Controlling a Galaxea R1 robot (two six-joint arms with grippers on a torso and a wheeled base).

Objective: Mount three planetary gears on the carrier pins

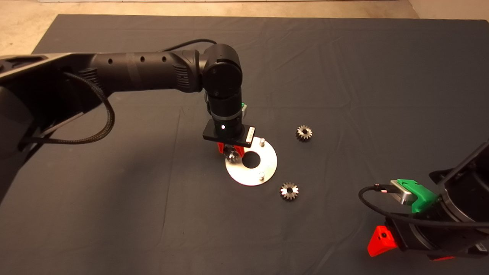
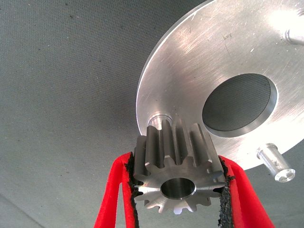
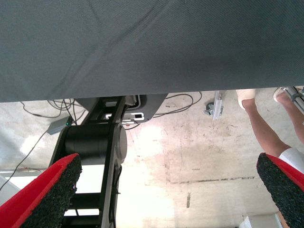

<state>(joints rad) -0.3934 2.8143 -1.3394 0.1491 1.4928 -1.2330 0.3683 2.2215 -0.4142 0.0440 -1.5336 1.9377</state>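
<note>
My left gripper [image 1: 231, 152] is shut on one planetary gear [image 2: 178, 171], a dull-steel toothed wheel with a dark bore, held by its teeth between the red fingers [image 2: 114, 199]. It hangs over the left rim of the shiny round disc [image 1: 251, 173], right beside a carrier pin [image 2: 157, 118] whose base shows behind the gear. The bore looks empty. Two other carrier pins [image 1: 262, 142] [image 1: 261, 175] stand bare. Two more planetary gears [image 1: 304, 133] [image 1: 289, 191] lie flat on the mat right of the disc. The right gripper [image 1: 410, 248] is parked at the lower right, open.
The dark mat [image 1: 114, 210] covers the table, with pale floor beyond its far edge. The left arm [image 1: 145, 72] stretches across from the left. The right wrist view shows the mat's edge, the floor, cables, a black stand [image 3: 95, 142] and a person's legs [image 3: 259, 123].
</note>
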